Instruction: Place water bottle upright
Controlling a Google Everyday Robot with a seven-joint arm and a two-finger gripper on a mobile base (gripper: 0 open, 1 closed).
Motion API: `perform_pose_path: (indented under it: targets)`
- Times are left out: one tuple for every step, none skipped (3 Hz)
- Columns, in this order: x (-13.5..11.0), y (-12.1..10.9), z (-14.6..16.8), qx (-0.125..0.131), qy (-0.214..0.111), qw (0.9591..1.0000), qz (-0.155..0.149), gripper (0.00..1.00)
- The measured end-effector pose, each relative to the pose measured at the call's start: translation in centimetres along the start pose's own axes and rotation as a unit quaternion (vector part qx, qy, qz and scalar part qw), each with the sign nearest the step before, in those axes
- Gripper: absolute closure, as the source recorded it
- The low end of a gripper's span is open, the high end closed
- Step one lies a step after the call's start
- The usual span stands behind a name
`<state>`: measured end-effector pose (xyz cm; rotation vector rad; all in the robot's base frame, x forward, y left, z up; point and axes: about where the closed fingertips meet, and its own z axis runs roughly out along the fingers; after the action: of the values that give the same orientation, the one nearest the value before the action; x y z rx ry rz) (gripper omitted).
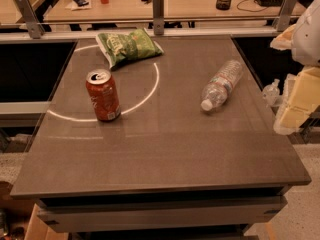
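The water bottle is clear ribbed plastic with a white cap. It lies on its side on the right half of the grey table, with the cap pointing toward the front left. My gripper hangs at the right edge of the view, beyond the table's right edge. It is to the right of the bottle, apart from it, and holds nothing that I can see.
A red-orange soda can stands upright on the left. A green chip bag lies at the back. A small clear pump bottle sits off the table's right edge near the arm. A railing and desks stand behind.
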<state>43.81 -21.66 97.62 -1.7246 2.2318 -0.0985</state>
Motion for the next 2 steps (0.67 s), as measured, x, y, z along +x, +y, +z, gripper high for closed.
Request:
perform_pose_path:
  targets:
    - [0.0,0.0,0.0,0.0,0.0,1.0,0.0,0.0]
    - [-0.16,-0.78,-0.31,0.01,-0.002,0.9999,-0.008,0.0]
